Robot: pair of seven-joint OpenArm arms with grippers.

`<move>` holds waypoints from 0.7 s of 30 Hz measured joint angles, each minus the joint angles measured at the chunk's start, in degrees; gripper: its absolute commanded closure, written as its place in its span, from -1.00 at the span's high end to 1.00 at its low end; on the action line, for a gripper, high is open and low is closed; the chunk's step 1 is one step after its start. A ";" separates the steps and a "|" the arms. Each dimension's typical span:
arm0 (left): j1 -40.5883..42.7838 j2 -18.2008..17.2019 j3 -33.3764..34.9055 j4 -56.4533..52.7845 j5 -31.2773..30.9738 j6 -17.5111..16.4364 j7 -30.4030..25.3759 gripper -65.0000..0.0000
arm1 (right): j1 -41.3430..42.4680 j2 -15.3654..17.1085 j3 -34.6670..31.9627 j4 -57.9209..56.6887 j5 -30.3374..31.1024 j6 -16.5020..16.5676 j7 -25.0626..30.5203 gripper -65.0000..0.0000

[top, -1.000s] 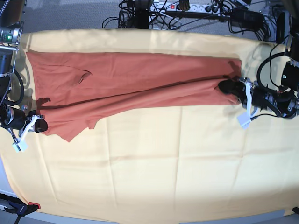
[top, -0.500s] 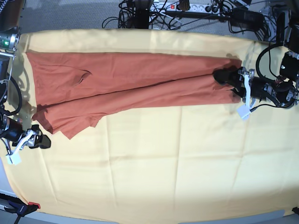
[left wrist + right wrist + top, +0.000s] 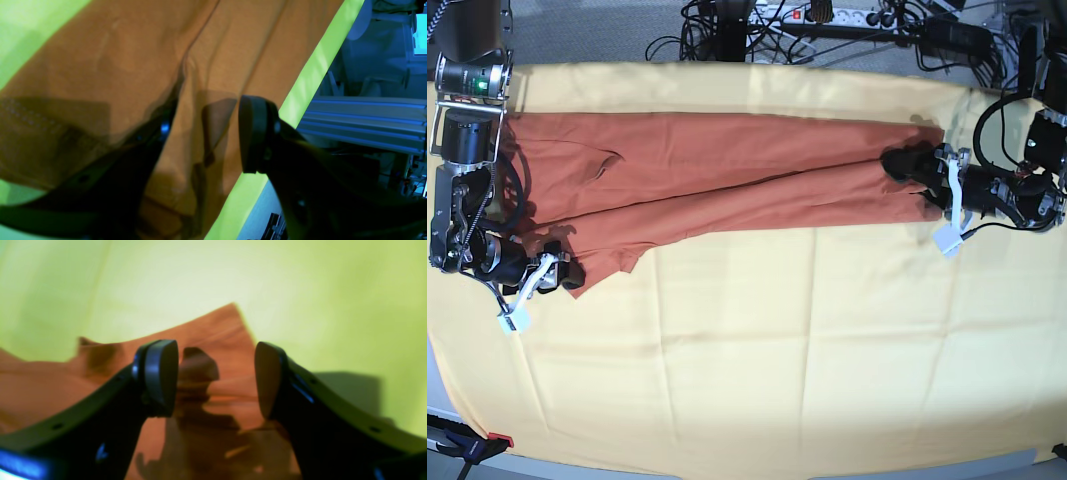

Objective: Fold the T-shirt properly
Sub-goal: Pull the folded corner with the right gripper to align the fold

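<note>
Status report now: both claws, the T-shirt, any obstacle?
Left claw open, one finger under T-shirt hem. Right claw open at the sleeve corner. Shirt folded lengthwise on yellow cloth. No obstacle seen.

The base view is bright and evenly lit, with soft shadows and curved edges. Both wrist views carry a greenish cast; the right gripper (image 3: 213, 380) view is blurred throughout, its shadow falling on the T-shirt (image 3: 206, 340). The left wrist view is dim near the fingers.
</note>
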 measured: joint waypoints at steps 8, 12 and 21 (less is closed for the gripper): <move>0.04 0.02 -0.02 0.00 0.00 0.00 -0.13 -0.13 | -2.89 0.00 0.11 0.13 -1.66 -2.62 4.33 0.18; 0.04 0.02 -0.02 0.00 0.04 0.00 -0.15 -0.13 | -4.11 0.33 0.20 0.26 6.49 -0.26 0.81 0.01; 0.04 0.02 0.00 0.00 0.07 0.00 -0.20 -0.13 | -1.97 0.00 0.11 0.11 11.63 -0.07 -3.15 -1.00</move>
